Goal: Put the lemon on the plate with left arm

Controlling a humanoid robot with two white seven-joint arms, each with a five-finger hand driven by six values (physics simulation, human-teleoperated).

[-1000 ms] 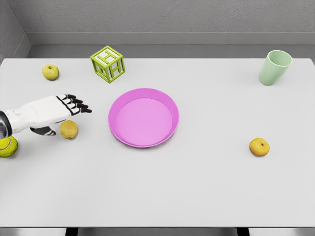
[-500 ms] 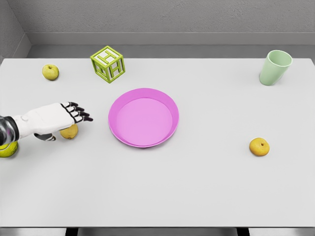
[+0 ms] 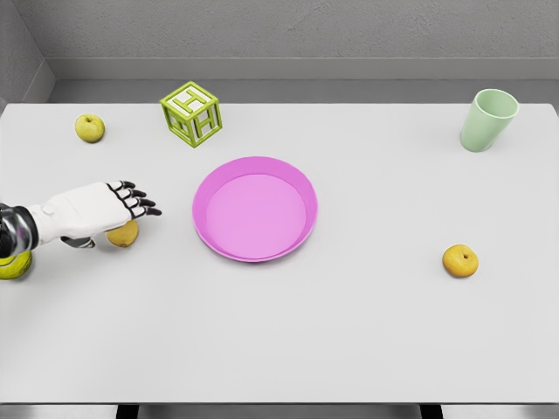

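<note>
The yellow lemon (image 3: 125, 234) lies on the white table, left of the pink plate (image 3: 255, 208). My left hand (image 3: 129, 205) comes in from the left edge and hovers just over the lemon, covering its upper part. The fingers (image 3: 140, 202) are stretched out flat toward the plate and the thumb sits low beside the lemon. The hand is open and nothing is grasped. The plate holds nothing. The right arm does not show.
A green letter block (image 3: 191, 113) stands behind the plate, with a yellow-green apple (image 3: 89, 128) at the far left. A yellow-green ball (image 3: 12, 264) lies under my forearm at the left edge. A pale green cup (image 3: 487, 120) stands back right. An orange-yellow fruit (image 3: 460, 260) lies right.
My left hand has dropped lower and drawn slightly back over the lemon, now hiding more of it. The lemon and everything else have stayed put.
</note>
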